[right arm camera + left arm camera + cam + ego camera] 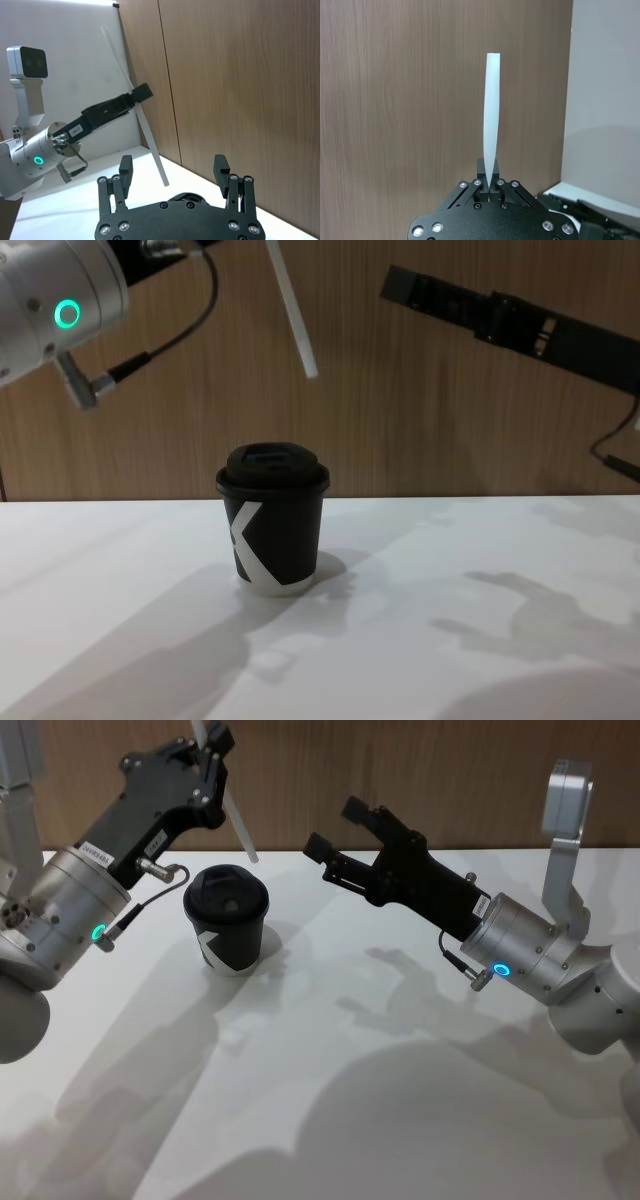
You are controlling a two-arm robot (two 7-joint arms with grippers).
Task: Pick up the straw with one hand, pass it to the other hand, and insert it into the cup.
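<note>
White table: left hand clamps straw above cup; right hand agape, empty.

The cup bears a white angular mark on its black side, which reads much like a letter K in the chest view; no word goes with it. The left gripper carries two small white stickers with dark print too small to read. The right gripper has a similar pale sticker near its wrist, also unreadable.
</note>
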